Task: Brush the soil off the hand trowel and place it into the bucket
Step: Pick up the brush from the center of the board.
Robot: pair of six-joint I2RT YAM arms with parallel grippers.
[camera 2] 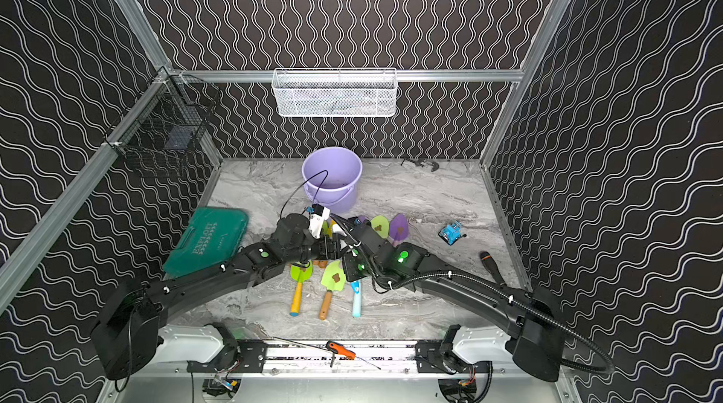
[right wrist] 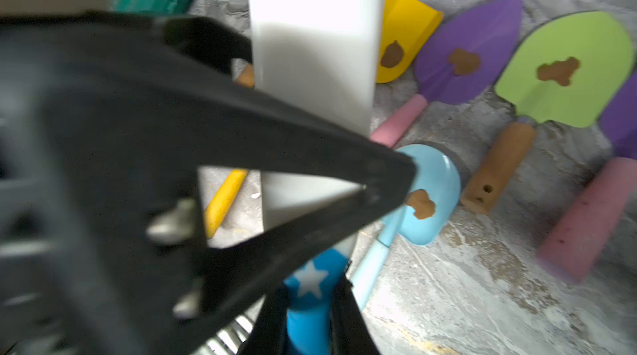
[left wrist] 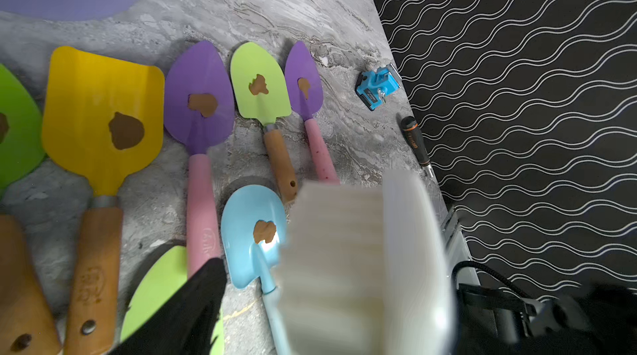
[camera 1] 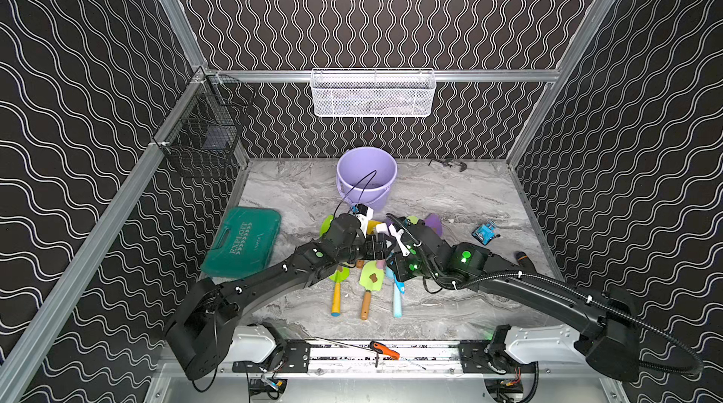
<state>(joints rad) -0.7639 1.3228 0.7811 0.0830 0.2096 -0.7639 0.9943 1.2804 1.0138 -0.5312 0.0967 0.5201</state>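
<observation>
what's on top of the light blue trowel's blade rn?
One brown soil clump sits near the middle of the light blue trowel blade. The white brush overlaps one side of the blade in the left wrist view; whatever lies under it there cannot be seen.

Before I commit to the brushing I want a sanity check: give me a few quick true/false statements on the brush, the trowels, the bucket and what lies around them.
1. The right gripper is shut on the brush, holding it by its blue star-printed handle. True.
2. The light blue trowel has a clean blade. False: a brown clump of soil sits on it.
3. No trowel shows inside the bucket. True.
4. The green tool case lies on the robot's right, next to the blue clamp. False: the case lies on the robot's left, and the clamp is far across on the right.
5. The yellow trowel carries a soil clump on its blade. True.
</observation>
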